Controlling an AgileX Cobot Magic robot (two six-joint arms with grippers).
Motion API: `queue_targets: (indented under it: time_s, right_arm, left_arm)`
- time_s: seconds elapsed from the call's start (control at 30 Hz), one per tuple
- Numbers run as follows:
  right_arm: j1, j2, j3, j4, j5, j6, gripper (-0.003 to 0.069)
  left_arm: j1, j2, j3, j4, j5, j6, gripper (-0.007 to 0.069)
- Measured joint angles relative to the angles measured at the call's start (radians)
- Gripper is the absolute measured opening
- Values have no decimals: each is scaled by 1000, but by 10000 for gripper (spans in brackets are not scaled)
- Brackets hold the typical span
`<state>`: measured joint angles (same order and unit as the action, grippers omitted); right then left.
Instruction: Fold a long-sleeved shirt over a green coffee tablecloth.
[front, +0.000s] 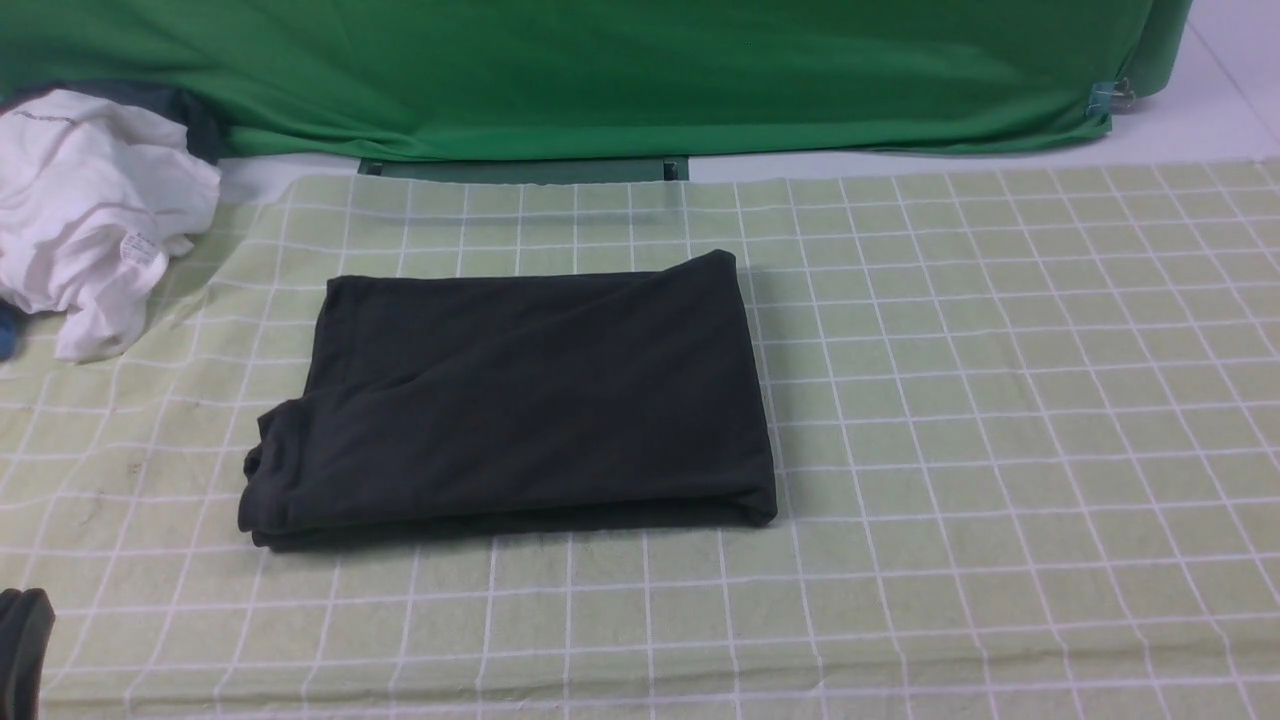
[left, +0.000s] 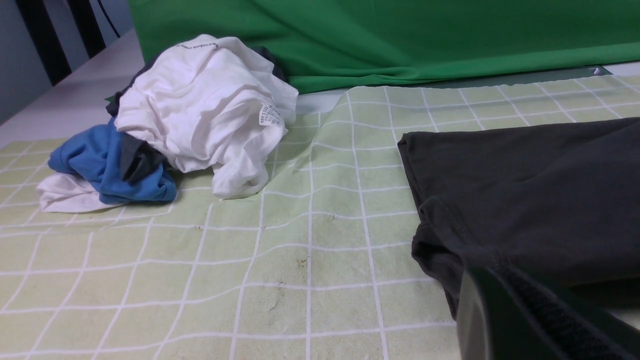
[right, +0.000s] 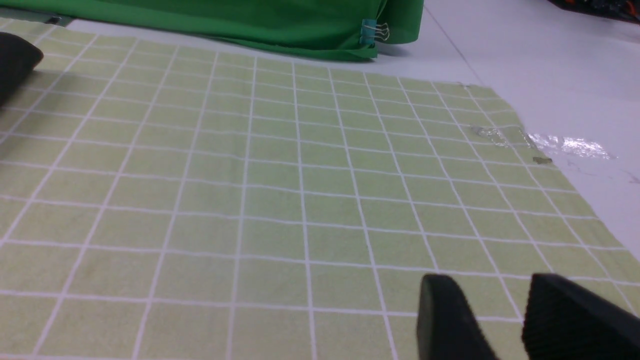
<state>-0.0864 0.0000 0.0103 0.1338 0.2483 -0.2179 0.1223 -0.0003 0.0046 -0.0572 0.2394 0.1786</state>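
The long-sleeved shirt (front: 520, 390) lies folded into a black rectangle on the green coffee tablecloth (front: 1000, 400), left of the middle. Its print and neck label are hidden. My left gripper (front: 22, 640) shows only as a dark tip at the near left corner, apart from the shirt. In the left wrist view that gripper (left: 477, 280) is shut with nothing in it, and the shirt's bunched near corner (left: 525, 190) lies just beyond it. My right gripper (right: 492, 290) stands open over bare tablecloth (right: 300, 175), far from the shirt's edge (right: 15, 60). It is out of the front view.
A crumpled white garment (front: 90, 210) sits at the far left with a blue one (left: 105, 165) beside it. Plain green fabric (front: 600, 70) hangs along the back, held by a clip (right: 372, 32). Clear tape (right: 570, 145) holds the tablecloth's right edge to the white table.
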Motion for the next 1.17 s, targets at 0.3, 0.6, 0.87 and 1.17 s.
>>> queue_targets:
  time_s: [0.3,0.6,0.87,1.17]
  right_arm:
    - [0,0,0,1,0,0,240]
    - [0,0,0,1,0,0,240]
    - [0,0,0,1,0,2,240]
    - [0,0,0,1,0,2,240]
  left_arm:
    - [0,0,0,0,0,0,14]
    - [-71,0,0,0,0,2,14]
    - [-78,0,0,0,0,3,14]
    - [-78,0,0,0,0,3,14]
